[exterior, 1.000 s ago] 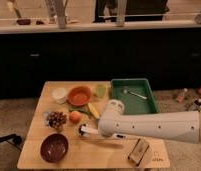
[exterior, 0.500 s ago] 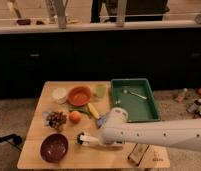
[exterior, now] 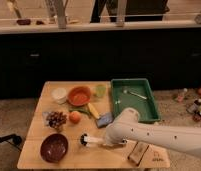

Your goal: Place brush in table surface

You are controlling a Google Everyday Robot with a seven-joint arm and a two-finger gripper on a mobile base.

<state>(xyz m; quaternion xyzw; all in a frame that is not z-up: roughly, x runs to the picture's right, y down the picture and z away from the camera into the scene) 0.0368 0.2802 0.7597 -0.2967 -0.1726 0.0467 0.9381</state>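
1. Now the white arm (exterior: 159, 136) reaches in from the lower right and lies low across the front of the table (exterior: 34, 152); a second ago it sat a little higher, so it has come down slightly toward the board.
2. The table carries the same spread, unmoved: the green tray (exterior: 153, 107) at the right rear, the orange bowl (exterior: 79, 95) and the white cup (exterior: 59, 94) at the back, the dark bowl (exterior: 54, 147) at the front left, the grapes (exterior: 56, 119) and the orange fruit (exterior: 74, 116) between them.
3. The tool (exterior: 110, 141) sits at the end of the arm, near the front middle of the table, just over the wood. Whether it is clamped or spread I cannot tell.
4. The brush (exterior: 90, 140) juts leftward from the tool, pale handle level with the board and dark head at its far left tip, just right of the dark bowl. It has come down with the arm; half a second ago it stood a little further left and back.
5. In my judgement the placing is nearly done: the brush looks level with the wood, on it or nearly so, and what remains is getting clear of it and lifting away without dragging it.
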